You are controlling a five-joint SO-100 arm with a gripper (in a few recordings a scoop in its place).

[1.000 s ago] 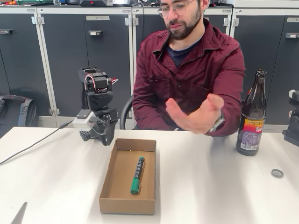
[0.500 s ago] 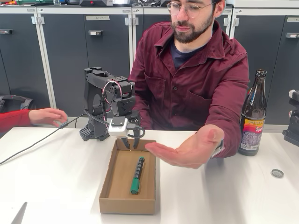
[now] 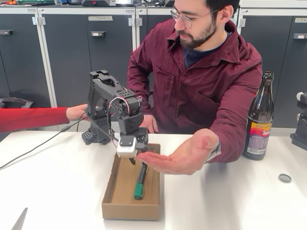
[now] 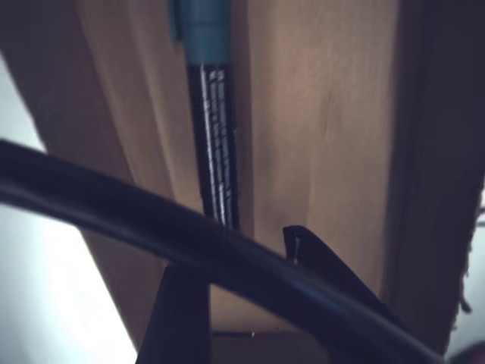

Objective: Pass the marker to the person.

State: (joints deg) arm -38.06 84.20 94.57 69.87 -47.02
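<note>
The marker (image 3: 140, 181) lies lengthwise in a shallow cardboard box (image 3: 129, 211), green cap toward the front. My gripper (image 3: 135, 160) points down into the box's far half, over the marker's far end, with the person's fingertips partly in front of it. In the wrist view the marker's dark barrel (image 4: 216, 152) runs up from between my two dark fingers (image 4: 326, 277), which stand apart on either side of its end; the gripper (image 4: 239, 250) is open. The person (image 3: 211, 72) sits behind the table and holds an open palm (image 3: 180, 159) over the box's right edge.
A tall brown bottle (image 3: 259, 120) stands at the right, with a bottle cap (image 3: 284, 178) on the table near it. An arm in a red sleeve (image 3: 33, 118) reaches in from the left behind my base. A cable (image 3: 33, 148) trails left across the table.
My arm has swung forward and down from its folded pose until the gripper hangs over the marker's far end. The person's palm dropped and moved left over the box. The red sleeve came in.
</note>
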